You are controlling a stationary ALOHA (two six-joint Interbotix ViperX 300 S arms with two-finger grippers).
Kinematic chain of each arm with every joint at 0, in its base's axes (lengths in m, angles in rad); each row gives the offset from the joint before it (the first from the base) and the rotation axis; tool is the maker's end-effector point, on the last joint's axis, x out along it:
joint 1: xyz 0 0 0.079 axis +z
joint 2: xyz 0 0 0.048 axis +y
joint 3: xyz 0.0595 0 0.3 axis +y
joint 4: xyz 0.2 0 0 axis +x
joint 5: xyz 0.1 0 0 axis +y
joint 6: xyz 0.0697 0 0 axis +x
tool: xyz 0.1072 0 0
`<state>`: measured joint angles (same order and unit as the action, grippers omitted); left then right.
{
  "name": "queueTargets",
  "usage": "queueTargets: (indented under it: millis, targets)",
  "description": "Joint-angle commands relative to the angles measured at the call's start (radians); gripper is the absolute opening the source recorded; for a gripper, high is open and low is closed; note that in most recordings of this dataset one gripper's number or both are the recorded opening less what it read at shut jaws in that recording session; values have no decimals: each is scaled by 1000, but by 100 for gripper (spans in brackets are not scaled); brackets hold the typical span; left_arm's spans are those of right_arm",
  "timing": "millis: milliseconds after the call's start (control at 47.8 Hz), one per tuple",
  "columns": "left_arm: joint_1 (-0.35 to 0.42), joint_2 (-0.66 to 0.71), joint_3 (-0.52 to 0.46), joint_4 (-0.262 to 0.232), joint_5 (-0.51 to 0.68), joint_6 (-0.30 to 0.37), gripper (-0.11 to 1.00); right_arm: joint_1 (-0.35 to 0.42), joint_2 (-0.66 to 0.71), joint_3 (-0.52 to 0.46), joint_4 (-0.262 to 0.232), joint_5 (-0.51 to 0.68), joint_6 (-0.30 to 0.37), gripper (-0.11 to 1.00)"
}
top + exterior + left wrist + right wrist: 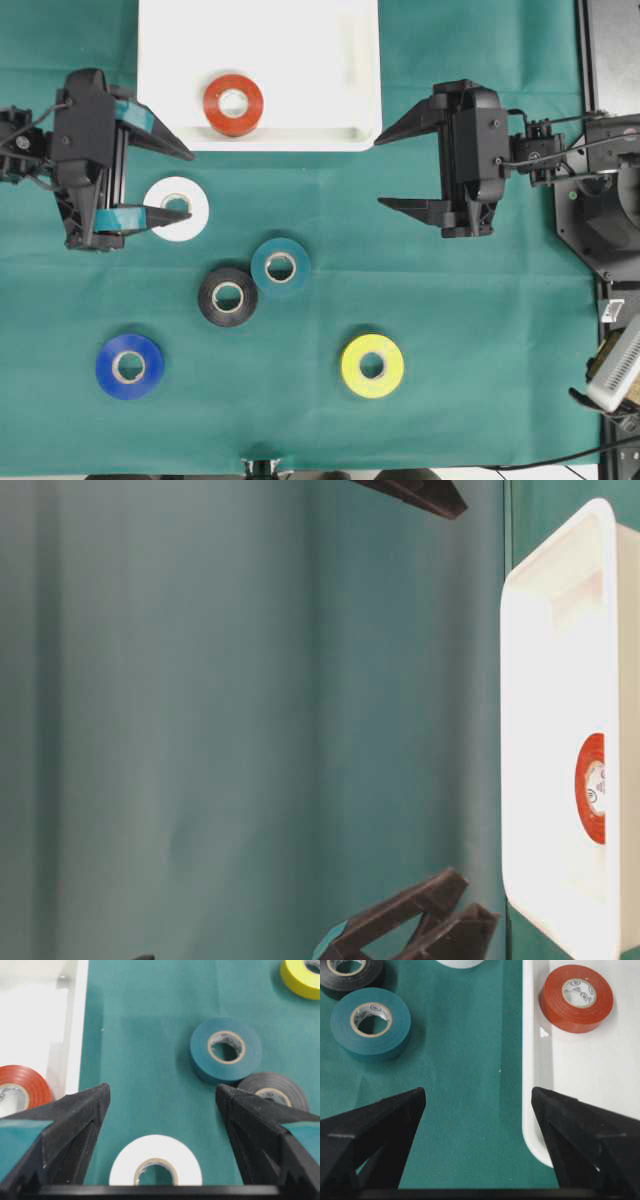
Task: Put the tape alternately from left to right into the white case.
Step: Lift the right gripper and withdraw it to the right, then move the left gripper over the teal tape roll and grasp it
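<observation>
On the desk, covered by a green cloth (450, 330), a large shallow white plastic case (300, 70) with rounded corners and a raised rim sits at the far middle edge in the overhead view. One glossy red-orange ring of tape (233, 104) with a pale core lies flat inside it, near the front rim and toward the left half.

Outside the case, five more rolls lie flat on the cloth. A white roll (177, 208) rests just in front of the case's left corner. A teal roll (280, 266) and a black roll (228, 296) lie side by side further forward, touching or nearly so. A blue roll (130, 366) lies at the near left and a yellow roll (372, 366) at the near right, well apart from each other.

Left of the case, the left pincer (180, 183) is released, its black fingers spread wide and grasping nothing; the lower fingertip overlaps the white roll in the overhead view, and the left wrist view shows that roll lying between the two fingers, below them. The right pincer (385, 170) is also released and empty, its fingers spread just beside the case's right front corner, one on either side of the rim in the right wrist view.
</observation>
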<state>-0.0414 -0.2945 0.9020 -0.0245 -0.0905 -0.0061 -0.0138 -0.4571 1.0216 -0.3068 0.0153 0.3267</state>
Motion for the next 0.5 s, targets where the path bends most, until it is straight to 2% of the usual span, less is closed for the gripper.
queueTargets:
  millis: [0,355,481]
  targets:
    - [-11,-2,-28,-3,-6,0,93,2,-9,-11,2,-9,2,66]
    - [-29,25,-44,-5,-6,-2,93,0,-8,-11,2,-9,2,66]
    - [-32,44,-58,-5,-6,-23,93,2,-8,-11,3,-9,2,66]
